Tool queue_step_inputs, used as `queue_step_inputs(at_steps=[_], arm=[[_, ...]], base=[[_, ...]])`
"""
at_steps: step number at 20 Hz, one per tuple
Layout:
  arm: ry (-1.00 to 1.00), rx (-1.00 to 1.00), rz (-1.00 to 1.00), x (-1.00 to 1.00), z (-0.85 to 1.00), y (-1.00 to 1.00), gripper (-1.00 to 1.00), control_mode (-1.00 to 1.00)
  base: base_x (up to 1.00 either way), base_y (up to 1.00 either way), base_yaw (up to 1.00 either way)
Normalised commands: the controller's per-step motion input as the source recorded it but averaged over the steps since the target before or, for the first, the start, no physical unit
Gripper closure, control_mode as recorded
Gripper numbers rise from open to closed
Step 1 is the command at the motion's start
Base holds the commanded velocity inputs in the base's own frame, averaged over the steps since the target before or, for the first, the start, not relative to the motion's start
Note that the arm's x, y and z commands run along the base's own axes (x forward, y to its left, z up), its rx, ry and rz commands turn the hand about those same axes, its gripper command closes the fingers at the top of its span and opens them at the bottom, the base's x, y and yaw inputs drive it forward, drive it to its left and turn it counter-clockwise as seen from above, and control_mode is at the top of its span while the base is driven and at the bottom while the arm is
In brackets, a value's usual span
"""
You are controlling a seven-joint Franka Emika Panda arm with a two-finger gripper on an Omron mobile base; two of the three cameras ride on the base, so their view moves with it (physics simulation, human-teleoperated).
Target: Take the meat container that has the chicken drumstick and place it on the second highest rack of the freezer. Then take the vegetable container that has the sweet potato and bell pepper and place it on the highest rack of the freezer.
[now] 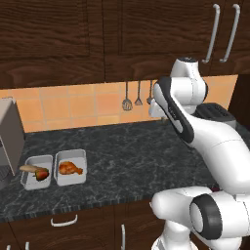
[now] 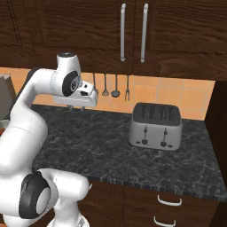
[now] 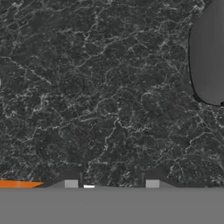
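Worktop (image 1: pixel 127 156): dark marbled stone running under the wooden cabinets, and the landmark for all that follows
Meat container (image 1: pixel 71 167): pale shallow tray lying flat on the worktop near its left end, close to the front edge
Chicken drumstick (image 1: pixel 70 168): orange-brown piece lying inside the meat container, shorter than the tray
Vegetable container (image 1: pixel 37 171): second pale tray on the worktop, just beside the meat container on its left, the two apart by a narrow gap
Sweet potato (image 1: pixel 30 168): tan root lying across the vegetable container, one end reaching over the tray's left rim
Bell pepper (image 1: pixel 42 174): small dark-red shape in the same tray, touching the root
Countertop appliance: grey metal edge standing at the worktop's far left, just beyond the vegetable container
Tool (image 3: pixel 111 183): raised above the middle of the worktop, well apart from both trays; its two tips stand spread with bare stone between them, holding nothing
Toaster (image 2: pixel 155 126): silver four-slot unit on the worktop's right part, near the back wall
Utensils (image 2: pixel 111 86): small row hanging on the orange tiled wall above the worktop
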Motion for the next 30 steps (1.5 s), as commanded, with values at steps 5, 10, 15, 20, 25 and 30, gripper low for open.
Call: queue_step_inputs(at_steps=[5, 10, 15, 20, 25, 30], arm=[[0.0, 0.0, -0.05, -0.44, -0.16, 0.37, -1.0, -1.0], [0.0, 0.0, -0.3, -0.34, -0.39, 1.0, -1.0, -1.0], [0.0, 0.0, -0.31, 0.02, -0.17, 0.68, -1.0, -1.0], [0.0, 0.0, -0.28, 0.09, -0.2, 0.58, -1.0, -1.0], [0.0, 0.01, -0.33, 0.0, -0.42, 0.46, -1.0, -1.0], [-0.04, 0.1, -0.34, 0.0, -0.42, 0.32, -1.0, -1.0]], base=[[0.0, 0.0, 0.0], [0.0, 0.0, 0.0], [0.0, 0.0, 0.0], [0.0, 0.0, 0.0], [0.0, 0.0, 0.0], [0.0, 0.0, 0.0]])
